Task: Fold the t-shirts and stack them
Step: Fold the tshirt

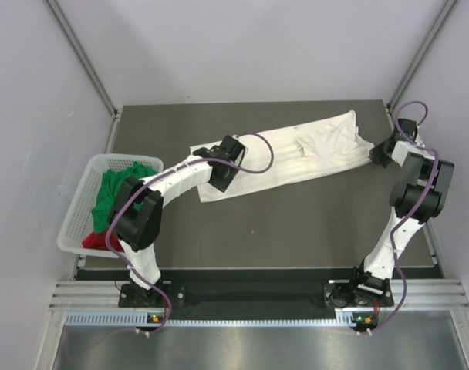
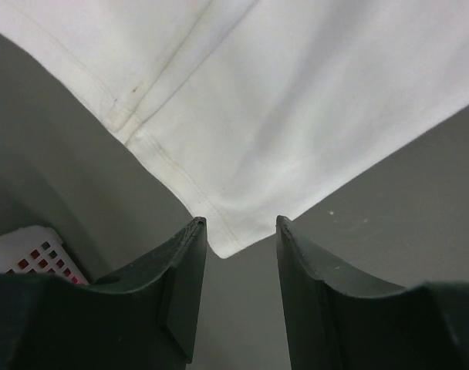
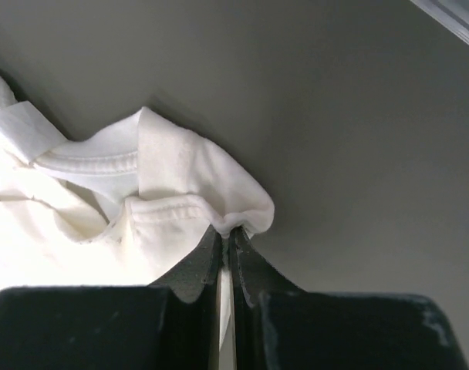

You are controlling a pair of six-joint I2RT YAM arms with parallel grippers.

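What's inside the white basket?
A green t-shirt lies piled in the basket, with a red t-shirt showing at the near end. The left arm covers part of the basket, and anything beneath the shirts is hidden.

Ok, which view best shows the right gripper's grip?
Right wrist: the right gripper is shut on the cream shirt by its collar. Top external shows that only small; left wrist shows just its other end.
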